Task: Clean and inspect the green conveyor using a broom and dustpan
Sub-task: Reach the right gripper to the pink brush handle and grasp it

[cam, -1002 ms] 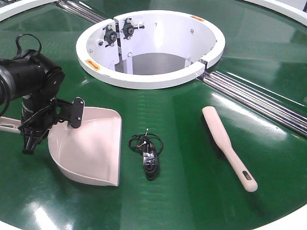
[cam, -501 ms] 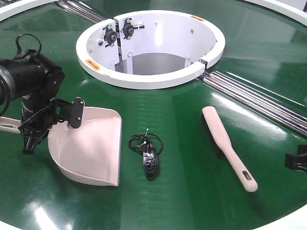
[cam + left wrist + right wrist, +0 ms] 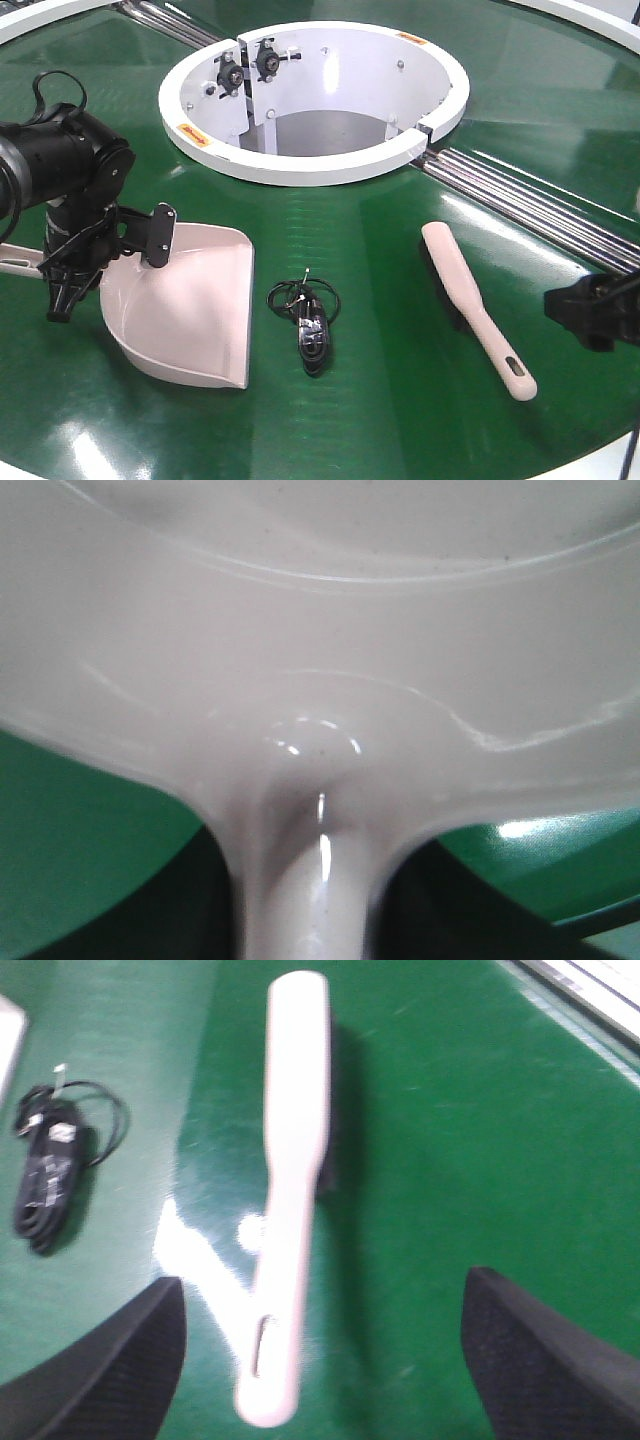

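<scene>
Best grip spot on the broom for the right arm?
Likely the narrow handle of the broom, just past the slotted hole, from above with jaws across its width. It lies flat, handle end nearest the open right gripper, bristles under the far head.

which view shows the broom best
The exterior front-facing view: the whole broom lies sharp on the green conveyor, dark bristles and slotted handle end visible. The right wrist view also shows it whole, but blurred. The left wrist view shows only the dustpan and conveyor, no broom.
</scene>
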